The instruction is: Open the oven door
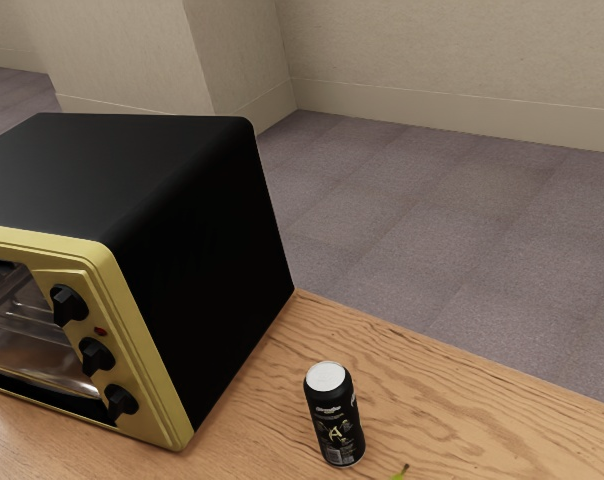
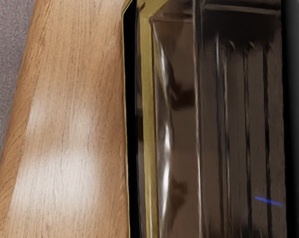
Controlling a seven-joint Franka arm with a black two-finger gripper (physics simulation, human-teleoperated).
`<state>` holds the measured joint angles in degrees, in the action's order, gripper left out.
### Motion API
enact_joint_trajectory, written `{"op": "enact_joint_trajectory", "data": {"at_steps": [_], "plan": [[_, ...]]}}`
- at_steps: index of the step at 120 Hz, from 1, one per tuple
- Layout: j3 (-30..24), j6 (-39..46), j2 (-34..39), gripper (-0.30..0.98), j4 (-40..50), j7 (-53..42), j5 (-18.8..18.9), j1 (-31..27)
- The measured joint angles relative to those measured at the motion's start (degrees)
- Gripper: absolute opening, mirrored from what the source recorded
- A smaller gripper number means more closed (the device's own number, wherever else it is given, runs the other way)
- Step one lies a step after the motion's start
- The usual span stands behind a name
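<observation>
The oven (image 1: 197, 270) stands on the table at the exterior view's left, with a black body and a gold front frame. Black knobs line the frame beside its glass door (image 1: 37, 345), which is cut off by that view's edge. A dark bar, perhaps the handle, crosses the top of the glass. My hand's camera looks closely at the oven's glass (image 2: 176, 129), bordered by a gold strip (image 2: 148, 124), with metal rack bars behind it. Whether the door stands slightly ajar, I cannot tell.
A black can (image 1: 334, 415) with a white top stands upright on the wooden table (image 1: 462, 400), to the oven's side. A bit of something green (image 1: 400, 472) lies near the can. Walls and carpeted floor lie beyond the table.
</observation>
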<state>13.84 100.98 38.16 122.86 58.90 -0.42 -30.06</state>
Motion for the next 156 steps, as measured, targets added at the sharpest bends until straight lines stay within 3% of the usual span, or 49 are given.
{"op": "enact_joint_trajectory", "data": {"at_steps": [31,69,105,123,137,141,147,156], "plan": [[2.16,0.83,1.95,0.69,2.23,-0.59,0.35,0.94],[7.8,2.63,13.98,0.68,12.89,-0.9,3.57,1.03],[20.4,3.21,30.57,0.68,23.27,-0.98,11.72,-0.49],[27.33,3.2,37.36,0.66,27.15,-1.75,14.48,-6.36],[35.11,1.1,44.59,0.65,26.63,-3.02,19.09,-13.31],[32.14,0.21,44.03,0.65,25.52,-3.22,18.71,-13.01],[19.01,-1.88,39.12,0.64,18.9,-2.61,13.19,-9.53],[-1.34,-5.8,27.02,0.65,2.86,1.74,4.22,3.63]]}}
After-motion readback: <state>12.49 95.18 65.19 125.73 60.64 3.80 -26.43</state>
